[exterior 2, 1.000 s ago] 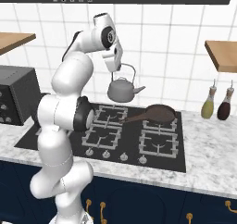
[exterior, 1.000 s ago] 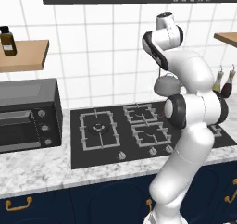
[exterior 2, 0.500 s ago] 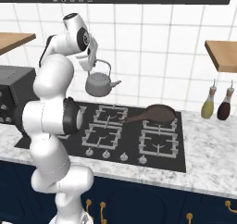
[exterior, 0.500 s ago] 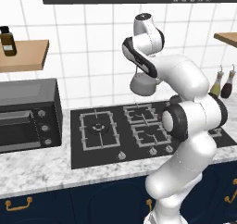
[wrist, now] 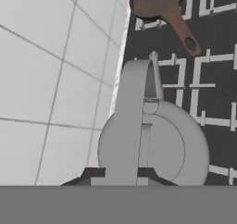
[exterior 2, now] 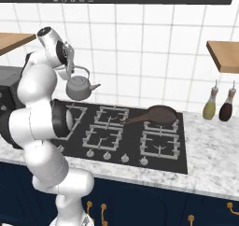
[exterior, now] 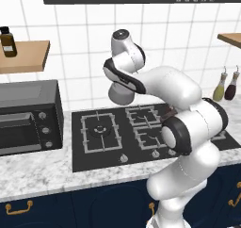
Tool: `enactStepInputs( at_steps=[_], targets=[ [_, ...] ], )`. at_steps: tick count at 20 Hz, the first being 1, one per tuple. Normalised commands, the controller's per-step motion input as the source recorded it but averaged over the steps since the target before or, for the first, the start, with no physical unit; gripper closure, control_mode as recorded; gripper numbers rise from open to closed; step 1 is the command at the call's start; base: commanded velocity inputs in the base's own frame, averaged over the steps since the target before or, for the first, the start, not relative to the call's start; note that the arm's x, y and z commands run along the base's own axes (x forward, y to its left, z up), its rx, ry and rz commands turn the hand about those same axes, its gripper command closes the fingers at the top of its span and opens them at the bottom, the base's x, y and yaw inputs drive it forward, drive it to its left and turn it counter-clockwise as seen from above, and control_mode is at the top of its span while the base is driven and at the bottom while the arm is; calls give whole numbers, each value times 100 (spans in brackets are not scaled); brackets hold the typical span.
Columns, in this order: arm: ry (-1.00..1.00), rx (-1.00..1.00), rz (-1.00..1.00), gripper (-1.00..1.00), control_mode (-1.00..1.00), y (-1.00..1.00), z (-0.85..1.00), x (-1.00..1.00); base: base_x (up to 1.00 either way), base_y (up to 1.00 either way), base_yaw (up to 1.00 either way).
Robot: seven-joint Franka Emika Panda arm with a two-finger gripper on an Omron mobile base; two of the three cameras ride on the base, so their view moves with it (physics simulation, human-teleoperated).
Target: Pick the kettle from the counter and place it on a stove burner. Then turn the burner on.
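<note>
You had the two-finger gripper [exterior 2: 71, 67] clamped on the arched handle of the squat grey metal kettle [exterior 2: 79, 87], which hung above the cooktop's left side, the large square-grated burner [exterior: 99, 130] below and nearer you.

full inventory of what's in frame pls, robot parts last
kettle: 1, grey metal, hanging in the air over the left part of the cooktop, held by its arched handle
frying pan: 1, dark brown, on the back right burner
cooktop: 1, black glass, set in the counter
stove burner: 1, large light grey grate, left end of the cooktop
counter: 1, white-grey speckled, over navy cabinets
toaster oven: 1, dark grey, on the counter left of the cooktop
bottles: 2, one olive, one dark brown, on the counter right of the cooktop
jar: 1, dark, on the left wooden shelf
arm: 1, white
hand: 1, shut on the kettle handle
</note>
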Motion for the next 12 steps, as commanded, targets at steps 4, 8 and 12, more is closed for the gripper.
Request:
enactStepInputs(
  at_steps=[4,8,12],
  targets=[
    [-1,2,19,100,-100,100,-33,0,0,0,0],
    [0,-10,27,100,-100,96,-42,1,0,0,0],
    [10,-32,8,100,-100,47,-52,0,0,0,0]
  ],
)
